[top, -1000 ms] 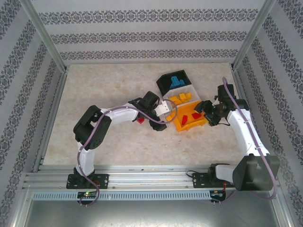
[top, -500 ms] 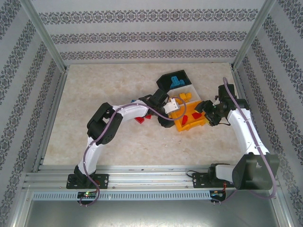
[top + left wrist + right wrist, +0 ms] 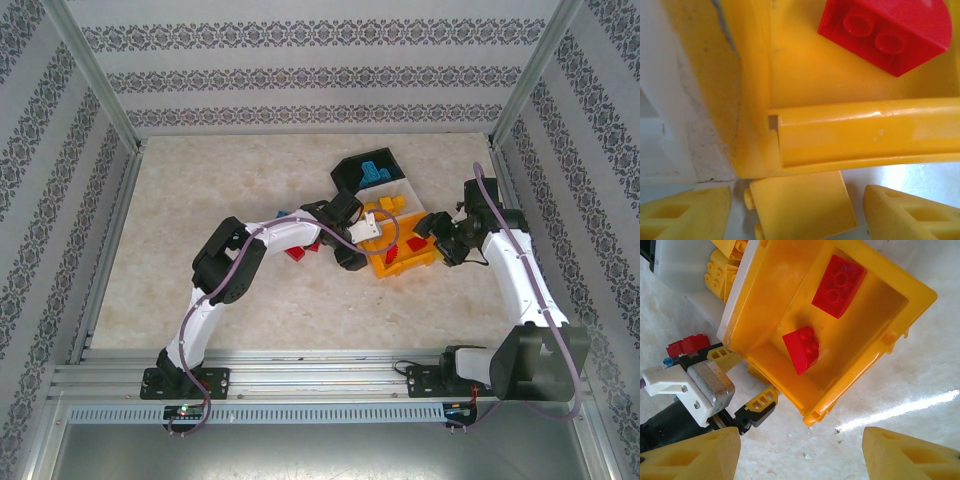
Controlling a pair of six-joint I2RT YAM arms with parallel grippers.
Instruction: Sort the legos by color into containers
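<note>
Where patterned walls [image 3: 300, 60] enclose marbled table [image 3: 220, 180] | left gripper [image 3: 797, 210], right gripper [image 3: 802, 440]: jaws apart

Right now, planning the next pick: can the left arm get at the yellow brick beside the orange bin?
Probably yes: the yellow brick lies between the open jaws of the left arm, just outside the orange bin, with nothing over it.
</note>
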